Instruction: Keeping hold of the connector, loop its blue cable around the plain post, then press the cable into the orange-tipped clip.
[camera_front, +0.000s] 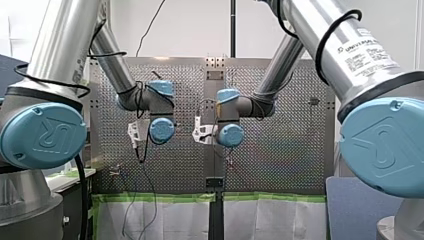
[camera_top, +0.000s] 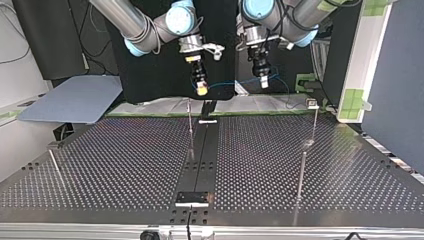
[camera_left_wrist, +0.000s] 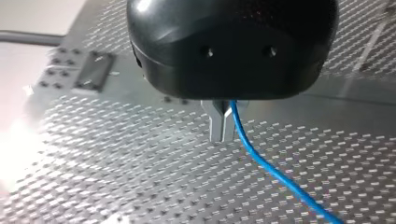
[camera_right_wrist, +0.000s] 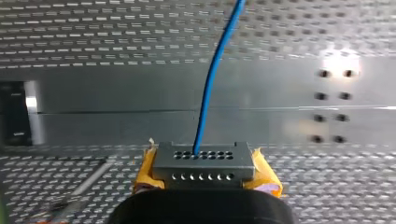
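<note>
Above the desk's (camera_top: 100, 165) arm-side edge: connector (camera_right_wrist: 201, 161) clamped in right fingers (camera_right_wrist: 145, 173), blue cable (camera_right_wrist: 210, 79) pinched in left fingers (camera_left_wrist: 216, 125), kept clear for looping.

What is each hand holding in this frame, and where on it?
My right hand clamps the connector by its two short ends between yellow pads. My left hand pinches the blue cable partway along, away from the connector.

1. A white label (camera_front: 367, 50) on the silver tube of my right arm (camera_front: 307, 22), seen in the front view, carries the brand "UNIVERSAL ROBOTS" in dark print. The finer lines beside it are too small to read.
2. The near blue cap (camera_front: 42, 135) on my left arm (camera_front: 60, 45) bears an embossed "UR" logo.
3. The facing blue cap (camera_front: 385, 145) on my right arm bears the same "UR" logo.
</note>
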